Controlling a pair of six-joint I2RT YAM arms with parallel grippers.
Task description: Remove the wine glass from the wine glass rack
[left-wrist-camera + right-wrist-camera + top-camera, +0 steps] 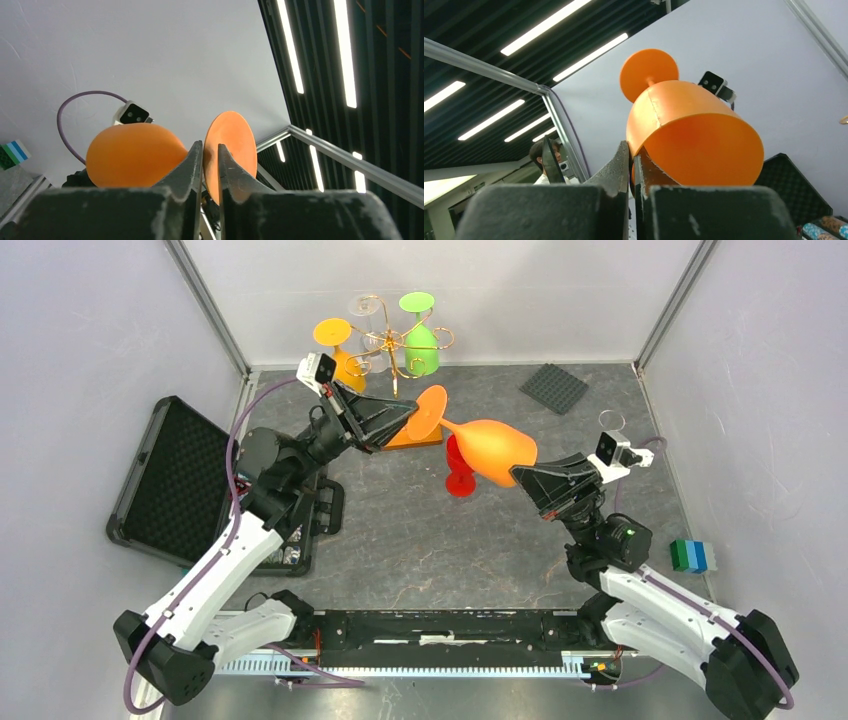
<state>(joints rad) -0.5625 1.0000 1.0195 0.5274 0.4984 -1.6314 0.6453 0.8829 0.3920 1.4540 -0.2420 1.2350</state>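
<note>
An orange wine glass hangs on its side in mid-air between my two arms, off the gold wine glass rack at the back. My left gripper is shut on the edge of its round foot, with the bowl to the right of the fingers. My right gripper is shut on the rim of the bowl, one finger inside and one outside. The foot points away from it.
The rack holds an orange glass, a green glass and a clear one. A red glass stands on the table under the held glass. An open black case lies left, a dark foam square back right, coloured blocks right.
</note>
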